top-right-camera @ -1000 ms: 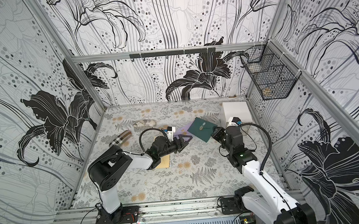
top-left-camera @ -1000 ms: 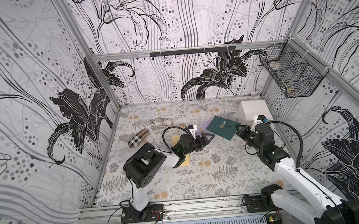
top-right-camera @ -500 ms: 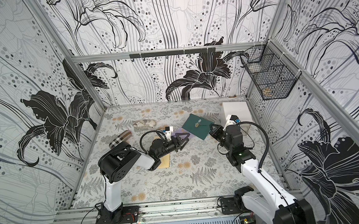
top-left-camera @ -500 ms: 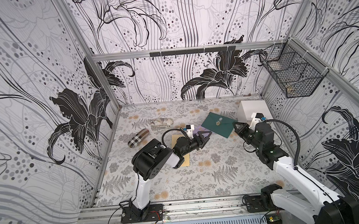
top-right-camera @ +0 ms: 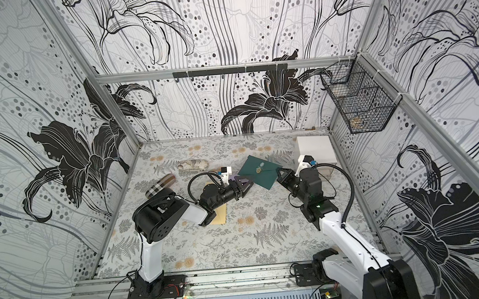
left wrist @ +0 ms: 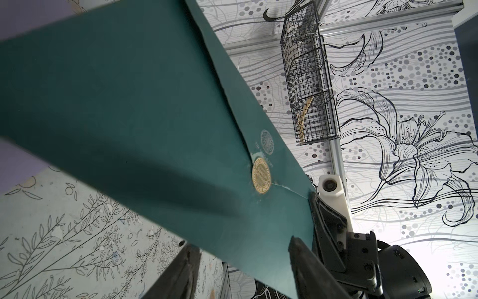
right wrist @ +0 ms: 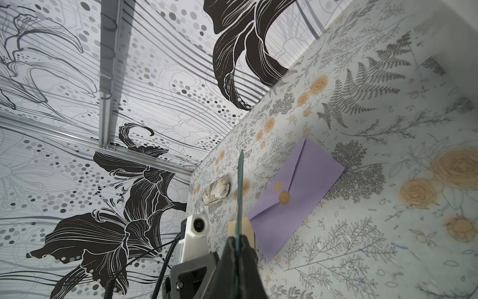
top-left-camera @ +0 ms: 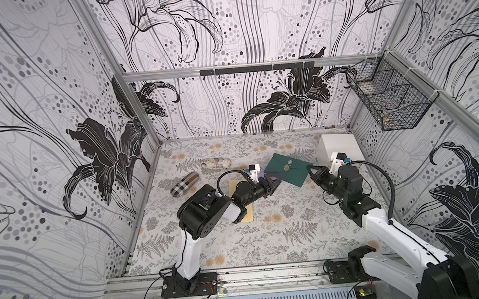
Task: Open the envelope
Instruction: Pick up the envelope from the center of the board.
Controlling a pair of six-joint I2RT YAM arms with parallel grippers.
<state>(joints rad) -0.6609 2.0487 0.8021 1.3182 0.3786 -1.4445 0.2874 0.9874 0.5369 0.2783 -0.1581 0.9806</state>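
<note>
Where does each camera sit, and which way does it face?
Top views: high at the front, looking down on the floral table; both arms whole.
Left wrist: on that arm, past the open left gripper at the dark green paper envelope, gold round seal, right gripper.
Right wrist: on that arm, along the right gripper, shut on that envelope's edge, toward a lilac paper envelope.
Shared: the green envelope.

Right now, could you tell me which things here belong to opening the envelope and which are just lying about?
In the job: green envelope, right gripper pinching it, left gripper at its other edge.
Lying about: purple envelope, tan envelope, plaid case, patterned pouch, white box, wire basket.
</note>
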